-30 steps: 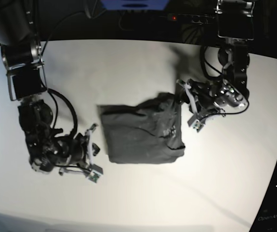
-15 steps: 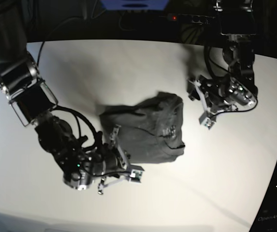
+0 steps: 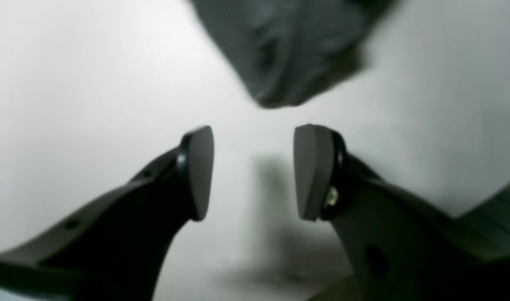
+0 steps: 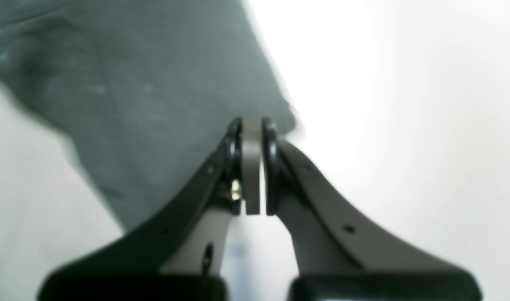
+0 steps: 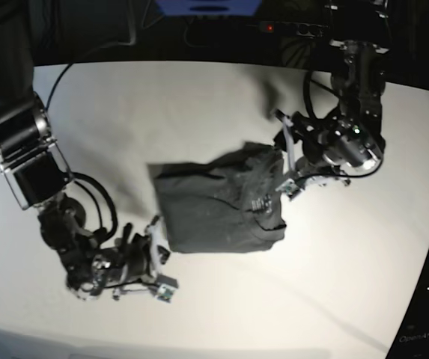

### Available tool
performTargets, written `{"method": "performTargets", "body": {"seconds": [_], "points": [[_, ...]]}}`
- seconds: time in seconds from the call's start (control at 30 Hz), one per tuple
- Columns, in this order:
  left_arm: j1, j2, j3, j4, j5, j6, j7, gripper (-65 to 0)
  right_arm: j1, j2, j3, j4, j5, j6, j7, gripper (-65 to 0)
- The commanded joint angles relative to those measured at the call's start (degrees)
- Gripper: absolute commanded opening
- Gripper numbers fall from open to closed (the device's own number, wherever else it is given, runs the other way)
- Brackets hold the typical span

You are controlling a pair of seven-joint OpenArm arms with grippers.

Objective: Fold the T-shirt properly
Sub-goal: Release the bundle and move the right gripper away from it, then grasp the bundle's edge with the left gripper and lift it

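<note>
The T-shirt (image 5: 218, 206) lies folded into a dark grey block in the middle of the white table (image 5: 162, 105). My left gripper (image 5: 285, 157) hovers at its right edge, open, with nothing between its pads. In the left wrist view the left gripper (image 3: 253, 129) faces a rounded fold of the T-shirt (image 3: 288, 50) just ahead. My right gripper (image 5: 158, 258) sits at the shirt's near left corner, shut. In the right wrist view the right gripper (image 4: 251, 122) has its pads pressed together at a corner of the T-shirt (image 4: 146, 104), and no cloth shows between them.
The table's curved edge (image 5: 424, 247) falls off into dark at the right. Cables and a blue object (image 5: 207, 6) lie behind the far edge. The right arm's black links (image 5: 27, 149) reach in along the left side.
The right arm swung in against the shirt's front edge, then drew back to its near left corner. The left gripper drifted right, then returned to the shirt's right edge.
</note>
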Motion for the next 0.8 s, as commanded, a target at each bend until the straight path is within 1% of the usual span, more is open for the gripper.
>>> {"method": "performTargets", "body": {"seconds": [0.0,0.13,0.27,0.33,0.4,0.43,0.53,0.6,0.67,0.77], "points": [[-0.7,-0.4,0.7,1.0,0.2,-0.1,-0.4,-35.2,2.8,1.4,1.9,0.2,0.5,-0.1,1.5,-64.3],[-1.0,0.1,2.2,-1.0,0.3,-0.1,-1.1,-35.2,2.9,3.6,7.4,-2.0,0.5,-0.1,1.6,-64.3],[-4.2,0.2,2.2,-6.2,0.3,-0.1,-3.7,-35.2,0.8,5.8,13.7,-2.0,0.7,-0.1,1.3,-64.3],[-5.4,0.2,2.2,-10.0,0.3,-0.1,-4.5,-35.2,-1.2,6.8,19.4,-2.0,0.7,-0.1,1.3,-64.3],[-6.6,1.0,2.3,-12.4,0.4,-0.1,-5.9,-35.2,-3.6,7.3,25.3,-2.0,0.7,-0.1,1.3,-64.3],[-7.0,1.2,2.3,-13.2,0.6,-0.1,-6.4,-35.2,-4.7,8.1,28.3,-2.0,0.7,-0.1,1.2,-64.3],[-9.0,1.7,3.0,-16.8,4.0,-0.1,-7.9,-35.2,-7.2,8.5,35.4,-2.0,0.7,-0.1,1.2,-64.3],[-10.2,1.9,5.6,-19.0,6.8,-0.1,-9.0,-35.2,-8.6,8.7,39.1,-1.9,0.7,-0.1,1.2,-64.3],[-10.4,2.9,7.4,-20.4,9.4,-0.1,-10.4,-35.2,-10.0,9.5,41.7,-1.9,0.7,-0.1,1.2,-64.3],[-12.1,4.8,7.8,-22.4,15.1,-0.1,-13.6,-35.2,-11.5,9.7,42.7,-1.9,0.7,-0.1,1.4,-64.3]]}}
